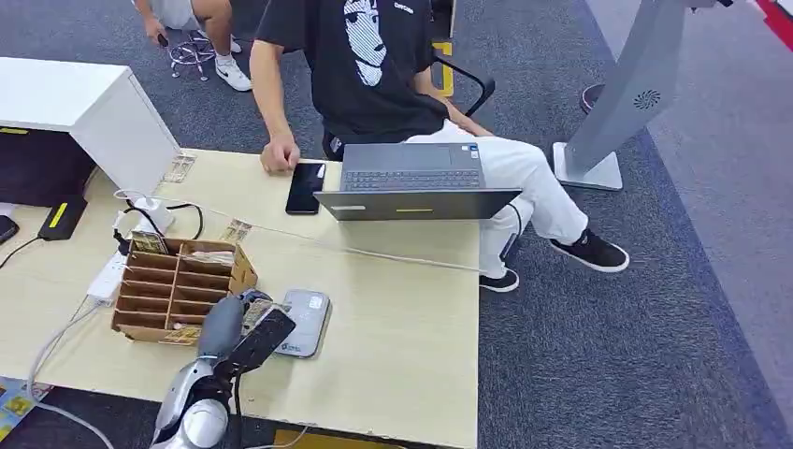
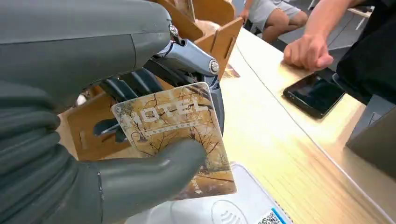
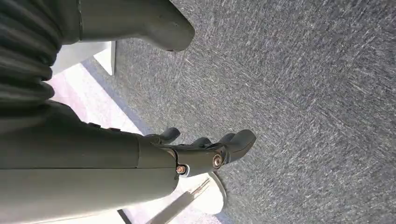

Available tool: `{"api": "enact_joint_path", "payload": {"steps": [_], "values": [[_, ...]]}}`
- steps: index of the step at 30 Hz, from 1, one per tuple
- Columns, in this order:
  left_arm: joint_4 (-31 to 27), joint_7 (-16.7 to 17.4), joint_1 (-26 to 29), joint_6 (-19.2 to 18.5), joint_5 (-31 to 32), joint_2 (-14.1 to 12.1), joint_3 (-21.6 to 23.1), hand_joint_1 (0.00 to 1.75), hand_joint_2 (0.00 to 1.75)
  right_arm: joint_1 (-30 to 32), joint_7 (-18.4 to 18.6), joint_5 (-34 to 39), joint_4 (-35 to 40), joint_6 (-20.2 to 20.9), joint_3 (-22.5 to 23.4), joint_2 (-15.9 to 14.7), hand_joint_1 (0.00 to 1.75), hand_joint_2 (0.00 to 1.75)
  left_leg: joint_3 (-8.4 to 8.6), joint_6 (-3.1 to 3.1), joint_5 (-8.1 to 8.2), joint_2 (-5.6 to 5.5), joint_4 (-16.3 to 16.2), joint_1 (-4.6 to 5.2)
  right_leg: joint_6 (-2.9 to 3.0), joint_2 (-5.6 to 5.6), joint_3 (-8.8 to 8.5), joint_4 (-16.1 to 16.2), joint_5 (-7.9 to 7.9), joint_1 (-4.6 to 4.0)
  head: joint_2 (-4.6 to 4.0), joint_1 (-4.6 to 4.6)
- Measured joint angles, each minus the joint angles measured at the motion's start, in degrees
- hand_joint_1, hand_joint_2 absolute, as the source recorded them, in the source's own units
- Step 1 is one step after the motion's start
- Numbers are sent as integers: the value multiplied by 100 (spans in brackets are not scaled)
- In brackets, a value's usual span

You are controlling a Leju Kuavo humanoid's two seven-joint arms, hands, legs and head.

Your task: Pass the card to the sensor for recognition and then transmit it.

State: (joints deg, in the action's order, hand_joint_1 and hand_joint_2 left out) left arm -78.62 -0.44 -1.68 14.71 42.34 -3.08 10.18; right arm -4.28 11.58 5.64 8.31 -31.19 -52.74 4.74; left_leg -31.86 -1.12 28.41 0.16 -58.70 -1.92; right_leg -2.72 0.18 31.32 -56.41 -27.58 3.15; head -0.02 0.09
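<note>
At the lower left of the head view, nearest the camera, the left hand (image 1: 251, 323) reaches over the front part of the wooden table (image 1: 402, 318), and the left wrist view shows why it is set there: the thick thumb presses a hotel card (image 2: 180, 135) against the darker fingers (image 2: 135, 84) behind it, so the card is pinched flat with its printed face toward the wrist camera. The card's free corner hangs over the grey card sensor (image 1: 306, 321), whose rounded white top and wave symbol show at the bottom of the wrist picture; whether card and sensor touch cannot be told, but the hold looks meant to bring the card flat to the reading face (a judgement from the pose and the task). The recognition step seems to be in hand, with the handing-over not yet done. Just left of the sensor in the head view stands the brown compartmented card box (image 1: 178, 285), presumably where such cards are kept. Further up the frame, a black phone (image 1: 305, 187) and an open laptop (image 1: 416, 182) lie at the table's far edge, and a seated person's hand (image 1: 279, 154) rests beside the phone, close enough to receive the card. The right hand (image 3: 205, 149) hangs over grey carpet, fingers loosely curled around nothing, clear of the work.
</note>
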Motion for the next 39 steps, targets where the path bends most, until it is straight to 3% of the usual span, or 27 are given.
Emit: {"api": "enact_joint_path", "payload": {"steps": [6,13,21,30,34,39], "values": [[61,-549,-64,-177,42,37,-37,175,175,-3,28,-33,0,4,-50,0,0,175,0,0,-1,-1,0,0,0,0,2,0,0,0,0,0],[138,-623,-415,-461,216,118,120,175,175,-20,0,-61,-2,4,-118,0,0,175,0,0,0,1,-1,1,1,0,1,0,2,1,0,0],[245,-627,-458,-503,214,151,262,175,175,-32,2,-101,-2,20,-157,0,0,175,-1,0,0,1,-1,0,1,1,5,0,1,0,0,0],[365,-172,-484,-710,426,111,321,175,175,-30,2,-20,-2,37,-157,0,0,175,-1,0,0,1,-1,1,1,1,4,0,1,0,0,0],[454,150,-575,-699,883,39,393,175,175,-32,2,-17,-4,61,-164,0,0,175,0,0,0,1,-1,0,1,1,2,0,1,0,0,0],[585,223,-607,-684,942,0,411,175,175,-33,4,-15,-7,96,-188,0,0,175,1,0,0,0,-1,0,1,0,0,0,1,0,0,0]]}}
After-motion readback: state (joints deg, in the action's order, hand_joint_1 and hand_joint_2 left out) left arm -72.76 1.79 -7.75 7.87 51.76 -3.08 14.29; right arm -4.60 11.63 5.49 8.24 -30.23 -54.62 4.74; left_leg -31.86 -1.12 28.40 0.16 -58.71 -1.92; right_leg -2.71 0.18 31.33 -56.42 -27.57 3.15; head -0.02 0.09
